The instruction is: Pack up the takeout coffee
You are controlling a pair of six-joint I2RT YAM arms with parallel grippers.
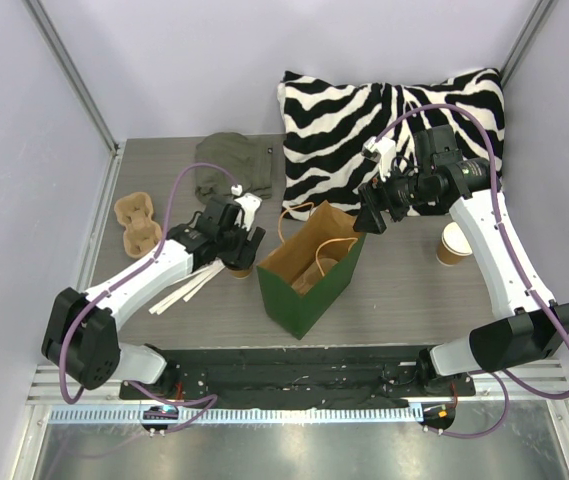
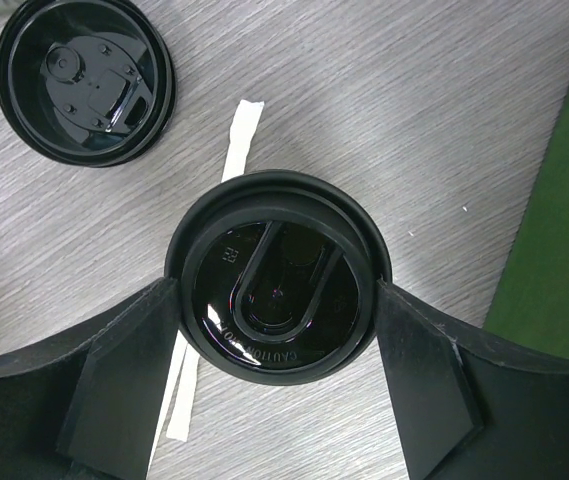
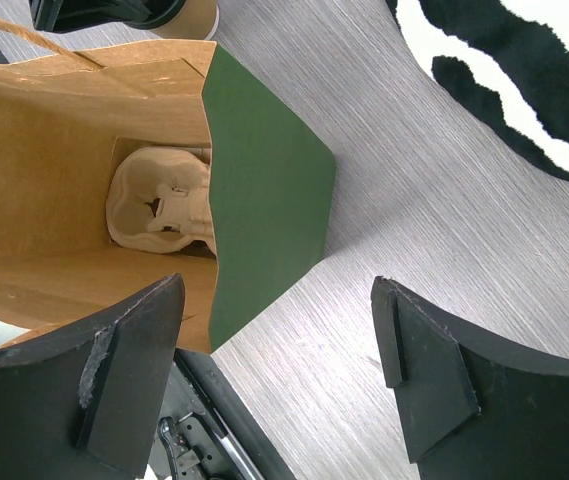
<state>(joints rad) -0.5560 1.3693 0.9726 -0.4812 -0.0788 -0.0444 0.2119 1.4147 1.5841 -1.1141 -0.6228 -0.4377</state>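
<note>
Two neighbours near takeout coffee: loose lid, white paper strip.

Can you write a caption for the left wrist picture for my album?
Left tool, open, straddles the lidded takeout coffee; a spare black lid lies nearby.

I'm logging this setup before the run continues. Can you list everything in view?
takeout coffee: one, tan with black lid, left of the bag
loose lid: one, black, near the coffee
wrapped sticks: several, white, under the left arm
paper bag: one, green, centre, open
bagged tray: one, tan pulp, inside the bag
spare tray: one, tan pulp, far left
open cup: one, tan, right side
cloth: one, olive, back
pillow: one, zebra-striped, back right
left jaws: open, either side of the coffee's lid
right jaws: open, over the bag's rim
</note>
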